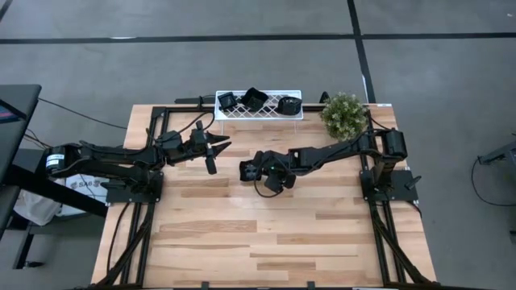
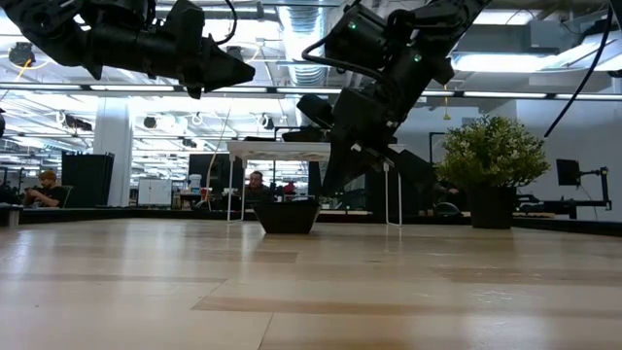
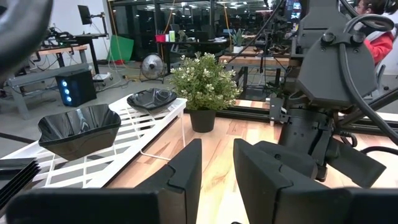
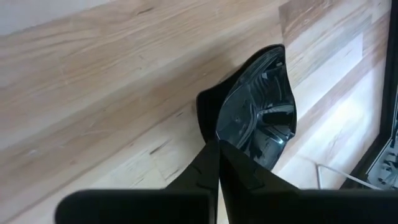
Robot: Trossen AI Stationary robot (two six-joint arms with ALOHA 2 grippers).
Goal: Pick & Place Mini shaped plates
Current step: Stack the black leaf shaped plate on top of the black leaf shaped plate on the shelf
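A deep black mini plate with an angular rim sits near the table's middle, also showing in the low view and the right wrist view. My right gripper is shut on it. My left gripper hovers open and holds nothing, raised above the table to the plate's left and pointing toward the right arm. Three more black plates rest on the white lattice rack at the far edge; two of them show in the left wrist view. My right gripper pinches the plate's rim between its two fingers, on the side nearest the arm. The fingers slant down from the table's right. The plate looks upright with its base on or just above the table; I cannot tell which.
A potted green plant stands at the far right, beside the rack's right end. Black frame rails run along the left, right and far edges. Bare wood stretches across the near half. People sit in the room beyond.
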